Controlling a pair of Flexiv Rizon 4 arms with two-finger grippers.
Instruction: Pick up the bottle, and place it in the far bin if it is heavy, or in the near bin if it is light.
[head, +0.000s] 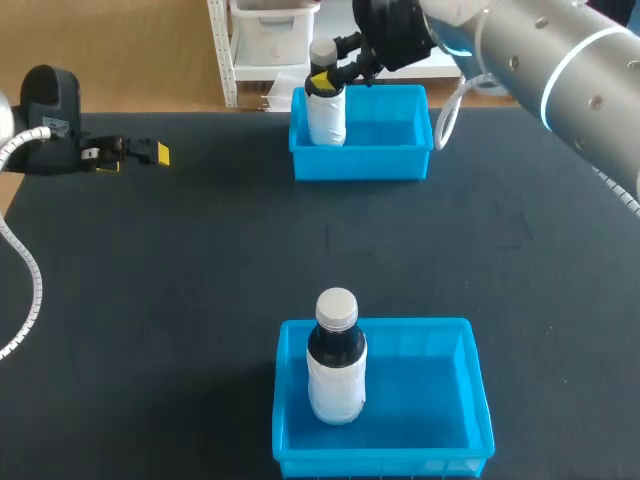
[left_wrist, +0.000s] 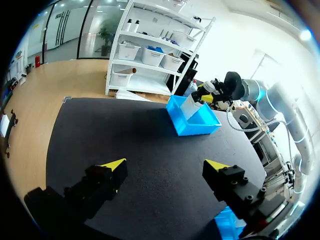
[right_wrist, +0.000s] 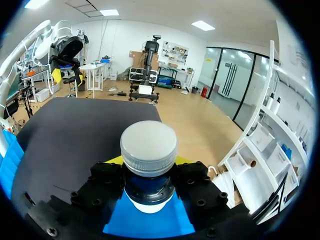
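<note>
Near bin (head: 425, 395) holds an upright grey-capped bottle (head: 336, 360); right gripper (head: 325, 78), fingers clamped on the neck, keeps the task bottle (head: 326, 115) upright inside far bin (head: 385, 125), left end, presumably judged heavy, not yet released; left gripper (head: 140, 152) hangs over the bench (head: 200, 250) far left, fingers apart.

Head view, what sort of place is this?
Probably a robot lab bench: a black table, a far bin and a near bin, both blue, and the right hand shut on a bottle in the far bin.
</note>
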